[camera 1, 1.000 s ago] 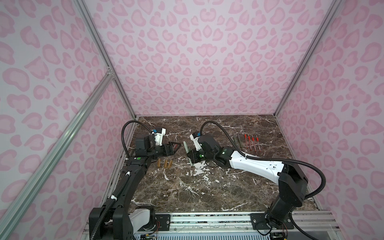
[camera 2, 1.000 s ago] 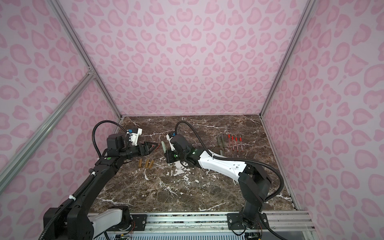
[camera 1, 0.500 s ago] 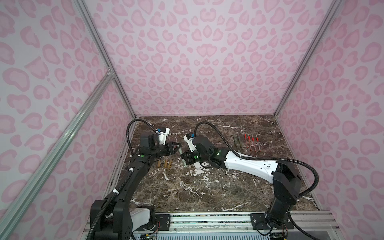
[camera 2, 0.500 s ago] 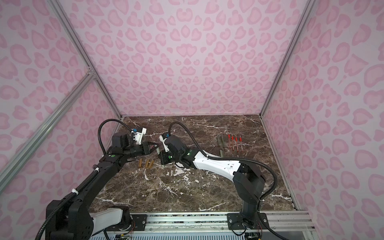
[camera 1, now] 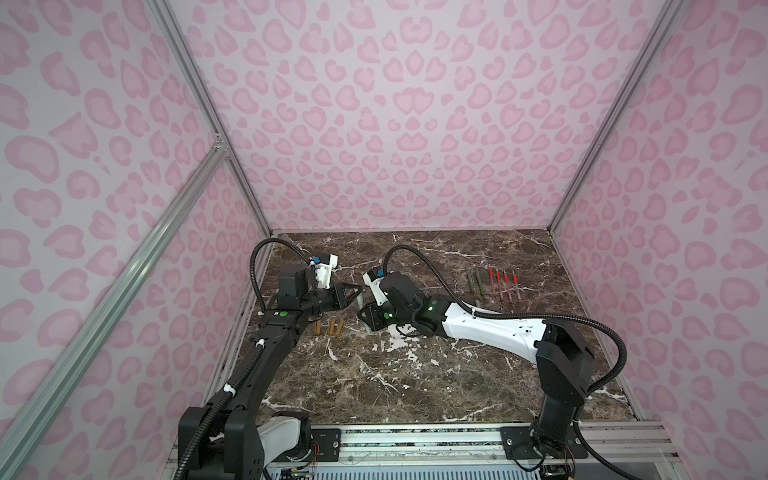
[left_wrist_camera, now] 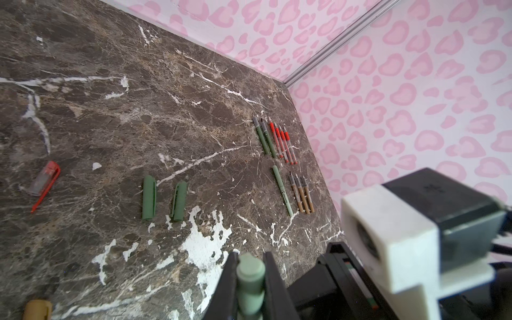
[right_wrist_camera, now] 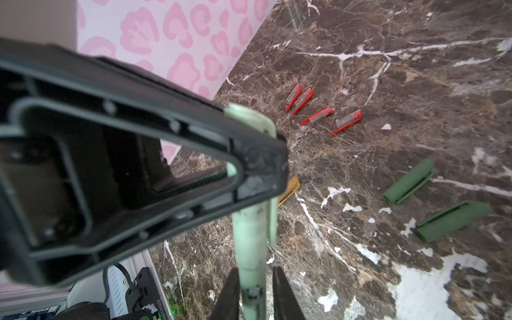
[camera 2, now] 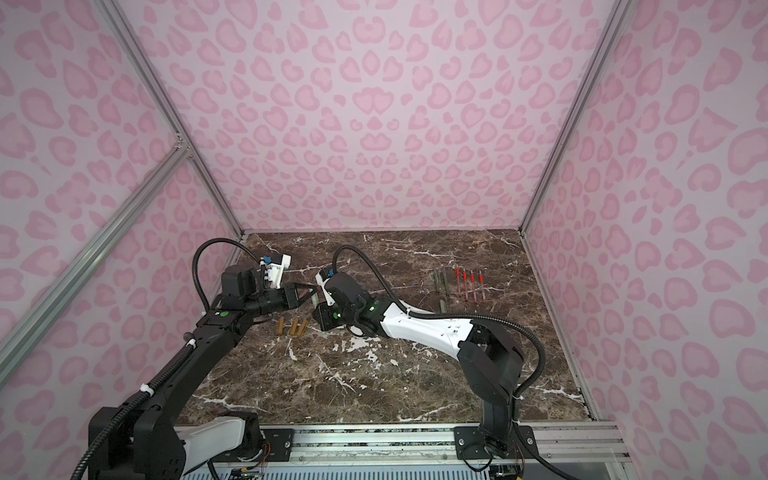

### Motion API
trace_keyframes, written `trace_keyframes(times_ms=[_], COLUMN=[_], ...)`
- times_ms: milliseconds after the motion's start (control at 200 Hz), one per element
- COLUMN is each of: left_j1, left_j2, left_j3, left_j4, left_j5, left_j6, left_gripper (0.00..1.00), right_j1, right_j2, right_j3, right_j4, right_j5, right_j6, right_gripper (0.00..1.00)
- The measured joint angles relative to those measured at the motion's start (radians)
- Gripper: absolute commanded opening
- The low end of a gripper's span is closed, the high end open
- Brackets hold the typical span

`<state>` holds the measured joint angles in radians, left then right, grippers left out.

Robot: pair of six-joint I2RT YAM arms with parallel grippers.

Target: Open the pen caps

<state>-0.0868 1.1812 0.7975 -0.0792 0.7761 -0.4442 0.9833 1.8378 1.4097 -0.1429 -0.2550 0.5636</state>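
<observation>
Most of the job looks done: four red caps (right_wrist_camera: 346, 122), two dark green caps (left_wrist_camera: 149, 198) and three tan caps (camera 1: 332, 328) lie loose on the desk (camera 1: 415, 386), and the bare pens (left_wrist_camera: 279, 141) are lined up toward the right wall. The pale cap (right_wrist_camera: 249, 230), held above the desk between the arms, looks seated on its pen (right_wrist_camera: 252, 293). The left gripper (left_wrist_camera: 250, 263) is clamped on it. The right gripper (right_wrist_camera: 255, 274) flanks the pen closely, but I cannot tell whether it grips. Another pale pen (left_wrist_camera: 282, 191) seems capped. The desk is dark brown marble with white veins, boxed in by pink heart-print walls (camera 1: 395, 104).
</observation>
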Motion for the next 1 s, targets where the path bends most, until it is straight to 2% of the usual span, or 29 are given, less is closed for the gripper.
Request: trace_keyframes(times_ms=[125, 470, 785, 1000], left_j1=[0.002, 0.024, 0.068, 0.04], left_j2=[0.0, -0.006, 0.013, 0.05], left_j3=[-0.001, 0.022, 0.078, 0.052], left_j4=[-0.003, -0.082, -0.037, -0.071], left_j5=[-0.012, 0.009, -0.018, -0.06], left_j6=[-0.002, 0.001, -0.003, 0.04], left_gripper=[0.04, 0.04, 0.04, 0.04], right_j1=[0.0, 0.011, 0.019, -0.047], right_j2=[0.016, -0.035, -0.117, -0.22], right_j3=[0.011, -0.122, -0.33, -0.403], right_j4=[0.003, 0.141, 0.061, 0.035], right_j5=[-0.007, -0.014, -0.004, 0.037], right_j6=[-0.01, -0.005, 0.037, 0.05], right_gripper=[0.0, 0.0, 0.0, 0.0])
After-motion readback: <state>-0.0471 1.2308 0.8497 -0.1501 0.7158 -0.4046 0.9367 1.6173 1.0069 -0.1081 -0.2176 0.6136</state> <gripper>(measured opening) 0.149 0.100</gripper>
